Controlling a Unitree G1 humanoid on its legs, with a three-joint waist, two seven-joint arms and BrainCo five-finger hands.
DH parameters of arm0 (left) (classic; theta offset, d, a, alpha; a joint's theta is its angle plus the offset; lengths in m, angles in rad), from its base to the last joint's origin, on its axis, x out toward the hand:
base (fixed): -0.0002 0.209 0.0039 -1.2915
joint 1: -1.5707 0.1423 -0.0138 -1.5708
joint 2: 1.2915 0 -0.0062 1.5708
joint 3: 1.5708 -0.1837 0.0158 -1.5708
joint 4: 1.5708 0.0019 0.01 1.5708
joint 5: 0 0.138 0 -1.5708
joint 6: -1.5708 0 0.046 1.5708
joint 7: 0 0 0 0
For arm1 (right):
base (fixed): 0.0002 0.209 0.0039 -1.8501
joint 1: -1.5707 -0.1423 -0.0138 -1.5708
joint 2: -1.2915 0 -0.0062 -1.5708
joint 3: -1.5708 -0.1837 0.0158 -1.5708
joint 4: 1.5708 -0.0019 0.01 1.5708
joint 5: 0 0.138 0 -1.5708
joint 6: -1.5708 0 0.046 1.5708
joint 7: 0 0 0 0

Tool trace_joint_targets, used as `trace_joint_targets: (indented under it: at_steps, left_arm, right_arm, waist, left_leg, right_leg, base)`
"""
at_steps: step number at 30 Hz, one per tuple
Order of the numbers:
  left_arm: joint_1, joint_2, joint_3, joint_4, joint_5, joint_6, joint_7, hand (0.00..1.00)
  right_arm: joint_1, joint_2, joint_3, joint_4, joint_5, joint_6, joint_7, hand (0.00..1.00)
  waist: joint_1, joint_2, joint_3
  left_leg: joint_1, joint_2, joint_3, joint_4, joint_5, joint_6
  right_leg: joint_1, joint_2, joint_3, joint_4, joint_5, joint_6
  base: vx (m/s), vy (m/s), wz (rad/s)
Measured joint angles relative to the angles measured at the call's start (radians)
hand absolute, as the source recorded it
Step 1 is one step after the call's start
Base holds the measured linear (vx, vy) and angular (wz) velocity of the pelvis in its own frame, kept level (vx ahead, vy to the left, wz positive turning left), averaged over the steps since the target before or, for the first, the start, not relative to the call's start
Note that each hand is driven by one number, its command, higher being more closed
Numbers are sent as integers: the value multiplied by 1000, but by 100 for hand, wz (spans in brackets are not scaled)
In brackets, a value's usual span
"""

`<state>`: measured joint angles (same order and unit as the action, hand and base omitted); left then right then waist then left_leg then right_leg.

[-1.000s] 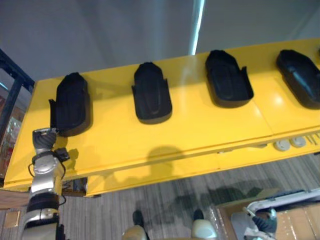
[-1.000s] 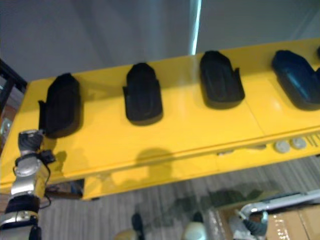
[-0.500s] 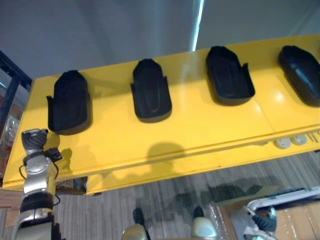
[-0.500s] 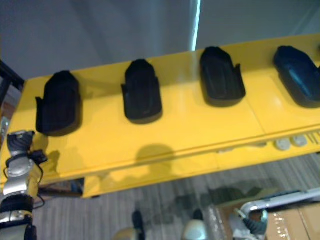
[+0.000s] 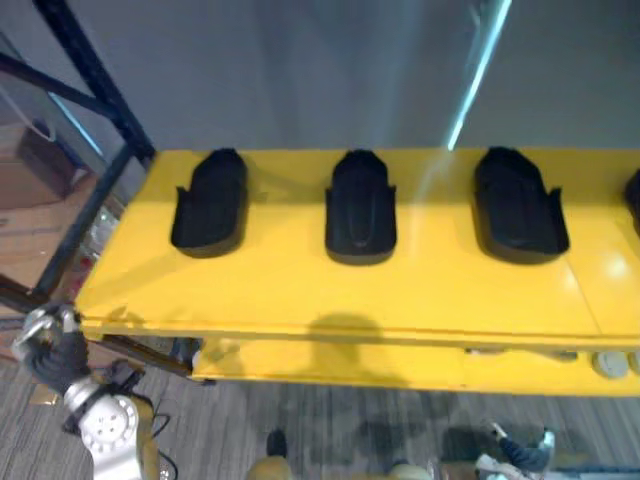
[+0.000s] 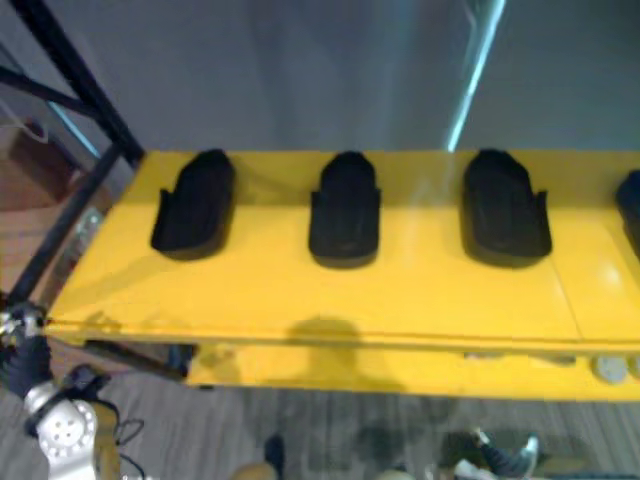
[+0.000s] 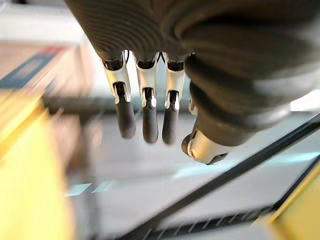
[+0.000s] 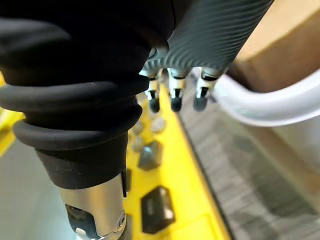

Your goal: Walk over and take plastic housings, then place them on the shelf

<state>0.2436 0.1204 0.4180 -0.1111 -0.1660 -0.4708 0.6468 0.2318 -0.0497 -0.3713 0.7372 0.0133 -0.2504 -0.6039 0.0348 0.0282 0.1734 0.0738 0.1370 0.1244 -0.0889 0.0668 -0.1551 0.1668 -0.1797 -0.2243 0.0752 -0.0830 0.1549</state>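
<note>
Grey wall backs a long yellow table (image 5: 300,290). A black rack frame (image 5: 95,75) slants down past its left end, and striped carpet (image 5: 330,430) lies below its front edge.

Farthest left, the left hand (image 5: 48,352) hangs just outside and below the table's front-left corner, touching nothing. Its wrist view shows the fingers (image 7: 143,117) straight and loose, side by side, with the thumb apart and nothing between them.

Up and to the right of that hand, on the table top and well apart from it, lies the first plastic housing (image 5: 210,203), which is black. Further right of the hand sit a second housing (image 5: 361,207) and a third housing (image 5: 518,205), evenly spaced in one row towards the table's back edge. A sliver of a fourth housing (image 5: 635,200) shows at the right border.

The right hand (image 5: 520,452) is low at the right, below the table's front edge and beneath the third housing. Above it and to its right, a pale round disc (image 5: 608,363) sits on the table's lower front ledge. The wrist view shows this hand's fingers (image 8: 175,95) extended, slack and empty.

Past those fingers runs a yellow surface carrying small dark blocks (image 8: 157,209), possibly fittings. Beside it a white curved bar (image 8: 270,107) crosses in front of a brown cardboard box (image 8: 285,45).
</note>
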Motion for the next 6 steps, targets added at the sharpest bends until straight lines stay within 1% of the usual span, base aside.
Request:
trace_joint_targets:
  at_steps: [2, 3, 5, 6]
  left_arm:
    - [18, -13, 15, -5, 21, -45, 46, 0]
    - [34, -18, 24, -4, 21, -50, 62, 0]
    - [54, -19, 49, 38, 6, -48, 74, 0]
    - [58, -19, 62, 111, -23, -24, 56, 0]
  right_arm:
    - [-1, -1, 0, 13, 0, 20, -33, 0]
    - [-2, -2, 0, 21, -1, 26, -45, 0]
    - [-1, -2, 0, 22, 2, 33, -81, 0]
    - [-2, -6, -1, 22, 17, 33, -99, 0]
  waist:
    - [7, 2, -16]
    - [9, 4, -26]
    - [8, 6, -29]
    - [8, 6, -29]
  left_leg:
    - [-2, 1, -14, -1, -7, 0]
    - [-4, 4, -18, -1, -6, 0]
    - [-2, 0, -26, -1, -1, 3]
    - [-3, -5, -27, -1, 4, 4]
  right_leg:
    - [12, 0, -10, -1, 0, 0]
    - [15, 1, -18, -4, 0, 0]
    - [28, -1, -24, -19, -2, -4]
    - [30, 0, -27, -27, -4, -5]
  base:
    - [-68, -17, 22]
    - [-89, -26, 11]
    - [-76, -24, 5]
    - [-58, -11, 1]
